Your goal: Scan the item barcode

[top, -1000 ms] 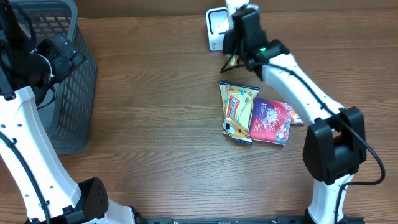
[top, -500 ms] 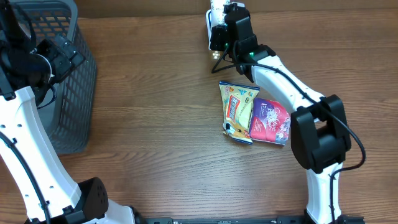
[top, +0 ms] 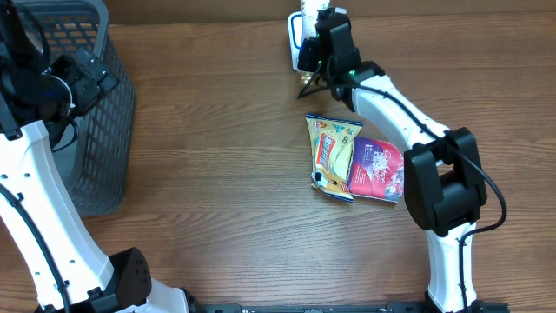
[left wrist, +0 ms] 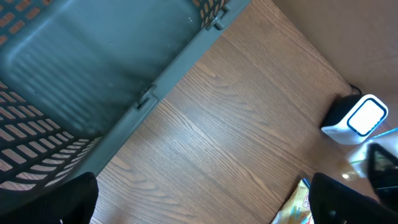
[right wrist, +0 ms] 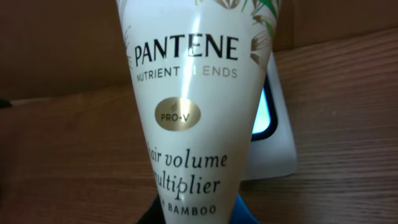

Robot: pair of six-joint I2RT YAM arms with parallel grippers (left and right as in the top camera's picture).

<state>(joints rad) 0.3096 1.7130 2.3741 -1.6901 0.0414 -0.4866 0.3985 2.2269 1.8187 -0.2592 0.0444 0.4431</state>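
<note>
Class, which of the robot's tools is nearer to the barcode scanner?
Right. The right tool holds a Pantene tube just in front of the scanner; the left tool, open, is far off by the basket.

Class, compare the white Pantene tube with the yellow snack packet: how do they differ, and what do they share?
The Pantene tube is white with dark lettering; the yellow packet carries colourful print. The tube is held by the right gripper; the packet lies loose on the table. The tube is in front of the scanner; the packet lies apart from it, beside a purple packet. Both are packaged goods.
</note>
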